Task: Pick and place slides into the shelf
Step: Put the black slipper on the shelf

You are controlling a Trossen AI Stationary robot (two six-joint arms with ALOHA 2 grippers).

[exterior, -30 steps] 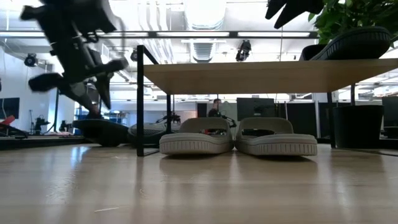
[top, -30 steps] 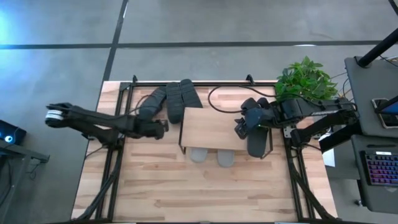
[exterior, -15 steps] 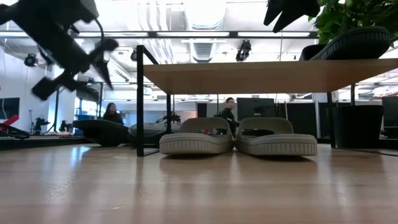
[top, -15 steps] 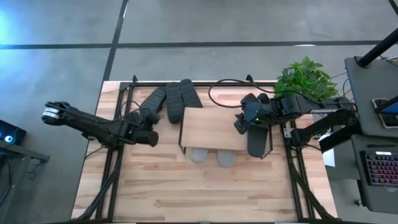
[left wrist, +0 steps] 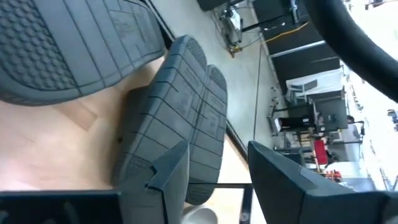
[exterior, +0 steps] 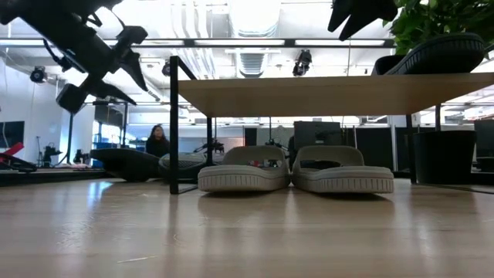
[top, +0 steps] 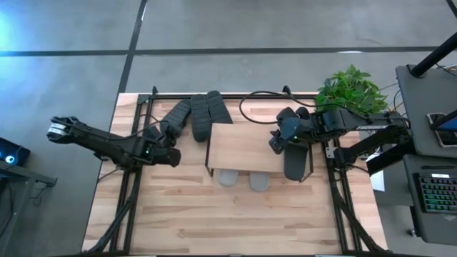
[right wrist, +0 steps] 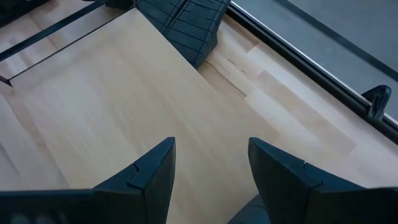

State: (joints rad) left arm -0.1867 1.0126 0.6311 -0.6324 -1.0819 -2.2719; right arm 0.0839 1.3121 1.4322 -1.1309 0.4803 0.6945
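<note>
The shelf (top: 243, 148) stands mid-table, and two light grey slides (exterior: 243, 171) (exterior: 343, 171) sit side by side on the table under its top board. A dark slide (top: 298, 163) lies at the board's right end. Three dark slides (top: 203, 116) lie at the far left, treaded soles showing (left wrist: 174, 118). My left gripper (top: 173, 155) hangs open in the air left of the shelf, just short of those slides, nothing between its fingers (left wrist: 214, 186). My right gripper (top: 273, 145) hovers open above the top board (right wrist: 211, 168).
A potted green plant (top: 350, 93) stands at the table's far right corner, behind my right arm. A black cable (top: 257, 100) loops along the far edge. The near half of the table (top: 228, 221) is bare wood. A person stands in the room beyond (exterior: 157, 143).
My left gripper has stayed by the shelf's left end, risen a little and rolled about its own line. Its fingers keep the same gap.
</note>
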